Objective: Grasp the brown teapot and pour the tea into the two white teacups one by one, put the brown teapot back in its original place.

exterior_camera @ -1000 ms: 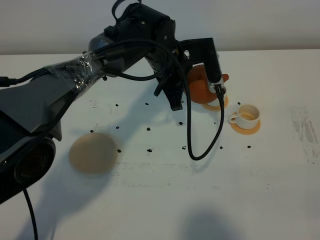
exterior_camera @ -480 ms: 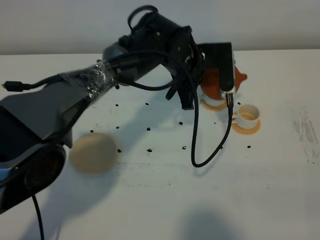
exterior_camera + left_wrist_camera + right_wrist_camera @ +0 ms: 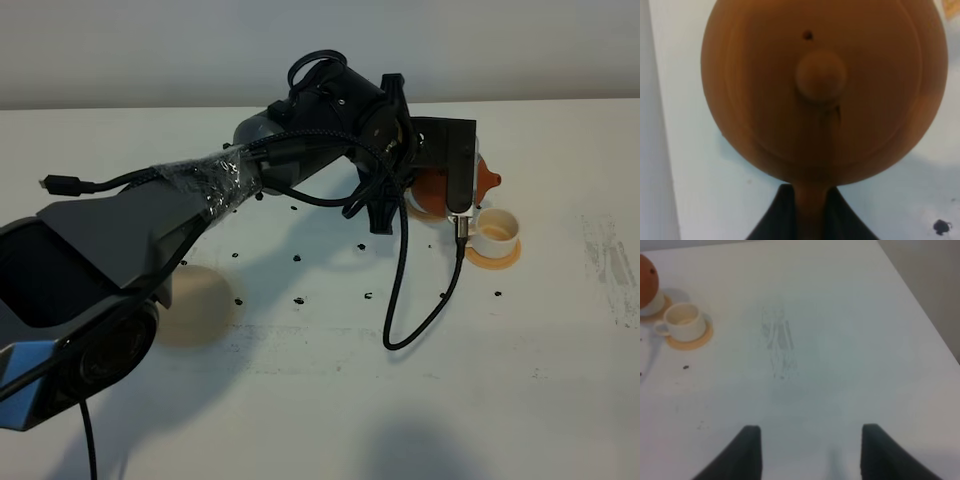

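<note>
Bench [image 3: 300,400] in white, flecked with dark specks. Left arm [image 3: 200,190] stretched across toward the right side, left claw [image 3: 810,205] pinching the handle of the brown teapot [image 3: 822,90]. Right claw [image 3: 810,452] spread over plain bench. Pale tan coaster [image 3: 195,305] well apart from the teapot, partly behind the arm. White teacup [image 3: 652,304] right under the teapot; second teacup [image 3: 497,230] just beside, on its orange coaster [image 3: 492,258].

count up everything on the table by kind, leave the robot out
brown teapot: 1
white teacups: 2
small orange coasters: 2
large tan coaster: 1
total: 6
</note>
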Controlling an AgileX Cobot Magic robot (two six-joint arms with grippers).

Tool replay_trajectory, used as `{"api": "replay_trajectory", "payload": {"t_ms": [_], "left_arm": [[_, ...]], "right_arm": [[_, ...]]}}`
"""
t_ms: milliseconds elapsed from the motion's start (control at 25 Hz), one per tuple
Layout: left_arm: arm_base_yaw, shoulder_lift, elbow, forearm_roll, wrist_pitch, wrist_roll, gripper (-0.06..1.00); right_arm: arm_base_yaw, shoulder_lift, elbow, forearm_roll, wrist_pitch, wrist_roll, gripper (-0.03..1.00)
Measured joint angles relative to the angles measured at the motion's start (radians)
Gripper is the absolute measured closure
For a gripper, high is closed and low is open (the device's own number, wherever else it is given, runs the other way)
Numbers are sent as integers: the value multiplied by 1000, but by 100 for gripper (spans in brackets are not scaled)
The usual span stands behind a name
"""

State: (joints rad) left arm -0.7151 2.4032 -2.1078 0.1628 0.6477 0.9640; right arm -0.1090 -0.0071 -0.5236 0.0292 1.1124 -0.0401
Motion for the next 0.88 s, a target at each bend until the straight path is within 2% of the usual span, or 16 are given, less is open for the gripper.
{"api": "replay_trajectory", "payload": {"t_ms": [600, 880], "left_arm": [[-15, 9, 0, 165, -39, 0, 87], [-33, 12, 0, 213, -50, 0, 87]], "right_arm": [[0, 0, 0, 0, 0, 0, 53], [0, 0, 0, 0, 0, 0, 53]]}}
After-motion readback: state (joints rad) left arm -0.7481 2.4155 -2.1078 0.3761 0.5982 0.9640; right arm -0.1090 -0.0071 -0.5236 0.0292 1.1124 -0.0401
